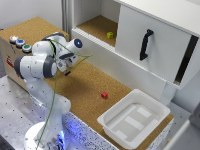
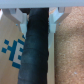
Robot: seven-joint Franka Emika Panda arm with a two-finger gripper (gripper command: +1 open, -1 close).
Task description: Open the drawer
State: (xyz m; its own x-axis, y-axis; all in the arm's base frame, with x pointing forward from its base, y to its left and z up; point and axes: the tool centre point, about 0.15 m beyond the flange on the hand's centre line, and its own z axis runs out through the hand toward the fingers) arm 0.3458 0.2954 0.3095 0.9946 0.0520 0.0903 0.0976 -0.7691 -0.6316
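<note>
1. One long, low white drawer (image 1: 117, 62) forms the bottom front of the white cabinet (image 1: 165, 10). It runs diagonally from below the open shelf toward the exterior view's right and shows no handle. It looks flush with the cabinet front.
2. Above the drawer, the open shelf (image 1: 95, 25) has a cork-coloured floor, and a small yellow cube (image 1: 110, 35) sits on it.
3. Beside the shelf, on the exterior view's right, a tall white door panel (image 1: 155, 45) carries a black vertical handle (image 1: 145, 44). It appears slid partly open.
4. The cork-topped table (image 1: 85, 87) lies in front of the drawer. A small red cube (image 1: 104, 95) rests on it, well apart from the drawer front.
5. A shallow white plastic tub (image 1: 134, 119) stands at the table edge, on the exterior view's right of the red cube.
6. The Panda arm (image 1: 37, 65) rises from the table's near side. Its gripper (image 1: 68, 69) hangs low over the cork, near the drawer's end on the exterior view's left but not touching it.
7. In the wrist view, two pale fingers (image 2: 21, 20) stand apart with a dark band (image 2: 36, 50) between them, so the gripper (image 2: 38, 22) is spread with nothing clearly clamped. What the dark band is cannot be told.
8. Three coloured push buttons (image 1: 20, 43) sit on a box at the far left of the exterior view.
</note>
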